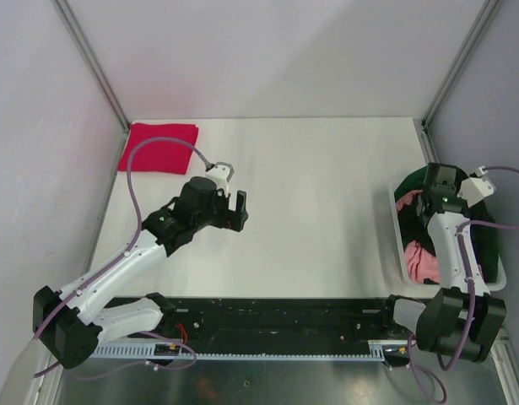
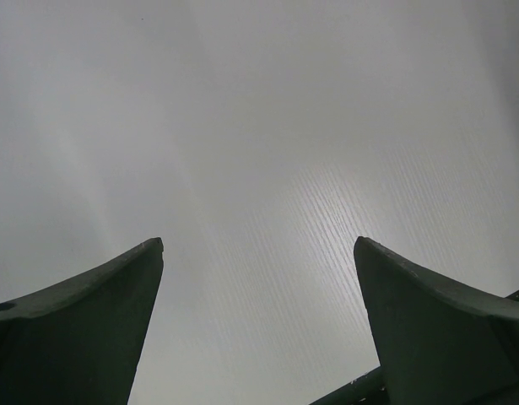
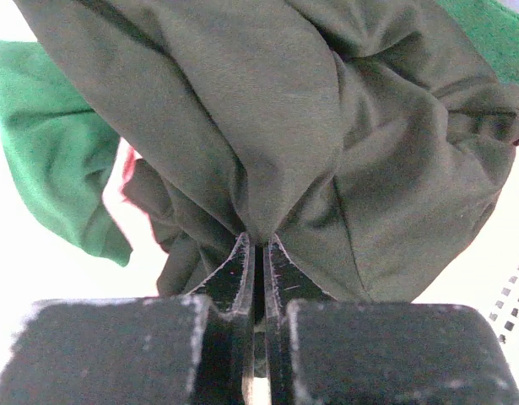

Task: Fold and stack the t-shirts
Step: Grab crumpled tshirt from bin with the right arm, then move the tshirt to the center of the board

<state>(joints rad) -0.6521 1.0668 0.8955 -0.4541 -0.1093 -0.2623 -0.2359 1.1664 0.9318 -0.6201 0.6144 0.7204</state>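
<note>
Cloth fills the white basket (image 1: 396, 229) at the right edge of the top view. There a pink t-shirt (image 1: 421, 261) lies among darker ones, and the right claw (image 3: 259, 251) is down inside, its fingers pressed together on a fold of a dark t-shirt (image 3: 327, 143), with a green t-shirt (image 3: 56, 152) bunched to the left of it in the wrist view. The red t-shirt (image 1: 158, 147) lies folded flat in the upper left corner of the worktop (image 1: 327, 202), and the left claw (image 1: 229, 198) hangs to the lower right of it, near but apart, fingers spread wide over the worktop.
</note>
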